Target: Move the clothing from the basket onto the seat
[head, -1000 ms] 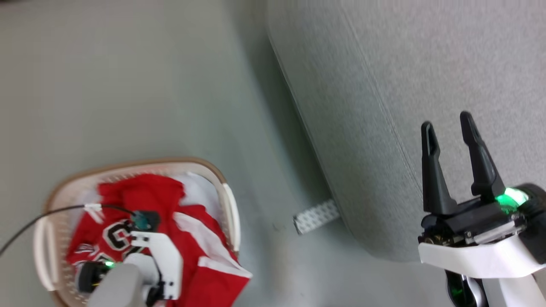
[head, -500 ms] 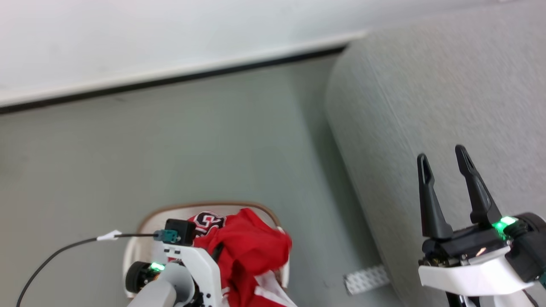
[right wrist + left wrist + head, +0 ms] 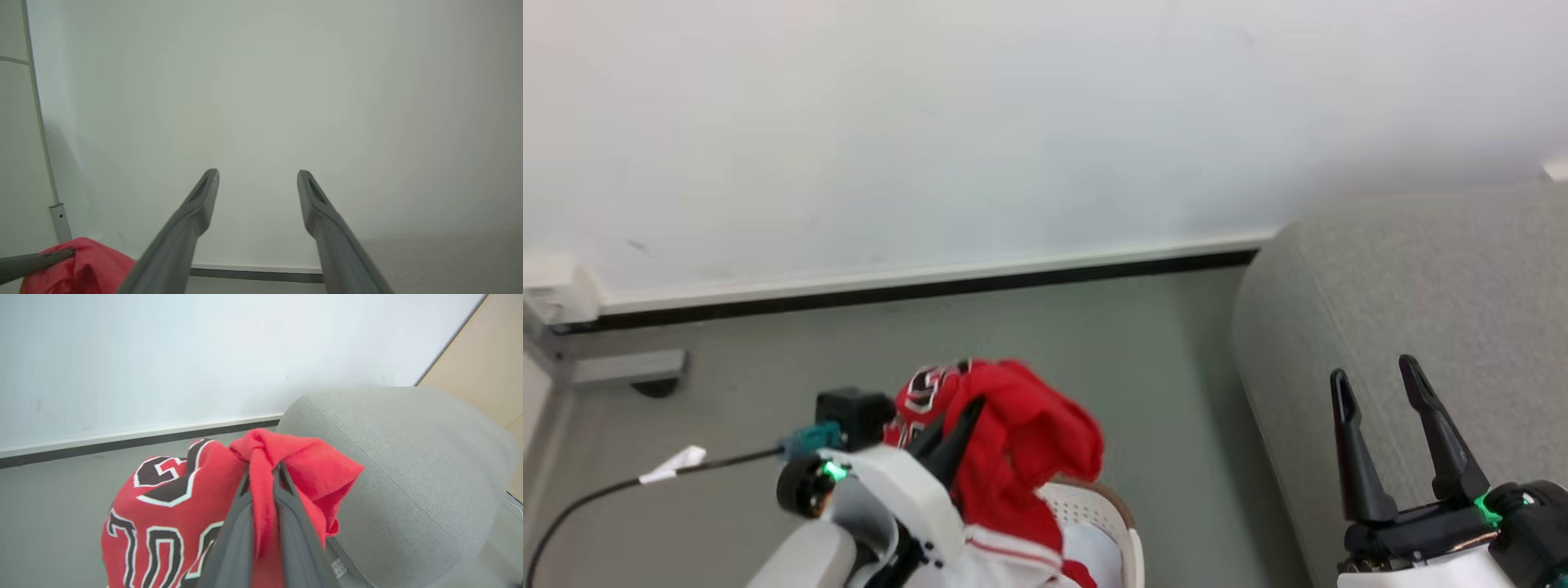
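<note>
A red jersey, the clothing (image 3: 1021, 445) (image 3: 175, 510), hangs bunched from my left gripper (image 3: 964, 416) (image 3: 263, 473), which is shut on a fold of its fabric and holds it up over the basket. Black-and-white lettering shows on its left side. The cream basket (image 3: 1115, 523) peeks out below the cloth, its brown rim at the bottom middle. The grey seat (image 3: 1421, 310) (image 3: 408, 457) rises to the right. My right gripper (image 3: 1376, 384) (image 3: 257, 175) stands open over the seat's edge, nothing between its fingers. The clothing (image 3: 81, 261) also shows at the right wrist view's lower left.
A white wall (image 3: 1013, 122) with a dark baseboard (image 3: 931, 290) runs behind. Grey floor (image 3: 1160, 367) lies between basket and seat. A black cable (image 3: 621, 486) with a white tag trails left from my left wrist. A grey fixture (image 3: 621, 367) sits at the far left.
The head camera has tilted up, bringing the wall into view. My left gripper has lifted the red jersey up out of the basket. The right gripper stays open.
</note>
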Available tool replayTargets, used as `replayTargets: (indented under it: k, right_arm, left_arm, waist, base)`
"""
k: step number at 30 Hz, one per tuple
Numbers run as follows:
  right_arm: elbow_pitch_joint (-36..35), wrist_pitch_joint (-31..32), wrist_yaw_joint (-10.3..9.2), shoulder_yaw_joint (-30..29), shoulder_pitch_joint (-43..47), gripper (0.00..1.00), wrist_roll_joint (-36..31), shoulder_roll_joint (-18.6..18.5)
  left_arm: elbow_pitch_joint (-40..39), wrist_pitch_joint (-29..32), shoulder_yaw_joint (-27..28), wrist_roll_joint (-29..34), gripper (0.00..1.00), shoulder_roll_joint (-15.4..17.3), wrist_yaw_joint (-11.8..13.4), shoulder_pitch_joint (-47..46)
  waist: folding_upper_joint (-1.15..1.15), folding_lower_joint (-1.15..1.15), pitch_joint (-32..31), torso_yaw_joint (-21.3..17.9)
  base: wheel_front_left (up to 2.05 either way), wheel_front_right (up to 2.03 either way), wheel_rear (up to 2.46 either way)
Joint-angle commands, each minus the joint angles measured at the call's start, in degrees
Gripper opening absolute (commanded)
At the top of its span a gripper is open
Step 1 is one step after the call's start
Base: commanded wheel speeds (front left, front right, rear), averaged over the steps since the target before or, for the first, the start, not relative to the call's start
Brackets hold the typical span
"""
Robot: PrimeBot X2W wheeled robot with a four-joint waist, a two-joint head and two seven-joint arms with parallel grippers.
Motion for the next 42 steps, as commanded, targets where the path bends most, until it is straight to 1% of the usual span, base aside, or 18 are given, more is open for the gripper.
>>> replayTargets:
  k: [1, 6, 10, 14, 21, 24, 28, 34, 38, 42]
  right_arm:
    - [-0.06, 0.04, -0.1, 0.03, 0.84, 1.0, -0.48, -0.41]
    - [-0.38, 0.04, -0.1, 0.61, 2.09, 1.0, -0.26, -0.27]
    - [-0.47, 0.04, -0.1, 1.6, 2.35, 1.0, 0.04, -0.07]
    - [-0.45, 0.04, -0.1, 2.4, 2.69, 1.0, 0.22, 0.09]
    - [-0.24, 0.05, -0.1, 3.71, 2.81, 1.0, 0.35, 0.28]
    - [-0.3, 0.05, -0.1, 5.45, 2.41, 1.0, 0.47, -0.34]
    - [-0.14, 0.05, -0.1, 9.71, -0.19, 1.0, 0.47, -1.31]
    - [2.4, 1.13, -0.1, 15.29, -4.96, 1.0, 0.61, -2.57]
    - [5.57, 3.2, -0.1, 16.44, -7.36, 1.0, -0.42, -2.25]
    - [9.39, 5.73, -0.1, 16.18, -8.62, 1.0, -1.34, -1.65]
  left_arm:
    - [-2.26, 0.25, 0.43, -0.55, 0.0, 0.64, 0.57, 0.55]
    - [-13.54, 2.57, 1.34, 0.27, 0.0, 1.41, 3.36, -0.93]
    - [-19.64, 4.13, 2.11, 0.85, 0.0, 1.87, 5.06, -2.92]
    - [-22.3, 5.6, 2.5, 0.97, 0.0, 1.98, 6.09, -4.89]
    - [-22.85, 6.37, 2.36, 0.89, 0.0, 1.8, 6.62, -6.12]
    - [-22.18, 6.47, 1.86, 1.11, 0.0, 1.63, 6.46, -6.47]
    - [-20.69, 6.19, 0.9, 1.11, 0.0, 1.21, 5.94, -6.37]
    - [-18.35, 5.13, -2.24, 1.84, 0.0, -0.51, 4.46, -5.84]
    - [-16.86, 4.86, -4.94, 2.42, 0.0, -1.91, 3.08, -5.82]
    - [-15.56, 4.75, -7.69, 2.93, 0.0, -3.51, 1.94, -5.85]
  waist:
    - [0.0, 0.02, -2.28, 2.19]
    - [0.0, 0.02, -3.33, 3.54]
    - [0.0, 0.02, -3.62, 3.99]
    - [0.0, 0.02, -3.71, 4.14]
    - [0.0, 0.02, -3.52, 3.99]
    - [0.0, 0.02, -2.95, 4.32]
    - [0.0, 0.02, -2.08, 4.65]
    - [0.0, 0.02, -1.64, 6.61]
    - [0.0, 0.02, -2.13, 8.92]
    - [0.0, 0.02, -2.89, 11.57]
  base:
    - [0.0, 0.0, 0.0]
    - [0.0, 0.0, 0.0]
    - [0.0, 0.0, 0.0]
    - [0.0, 0.0, 0.0]
    - [0.0, 0.0, 0.0]
    - [0.0, 0.0, 0.0]
    - [0.0, 0.0, 0.0]
    - [0.0, 0.0, 0.0]
    - [0.0, 0.0, 0.0]
    - [0.0, 0.0, 0.0]
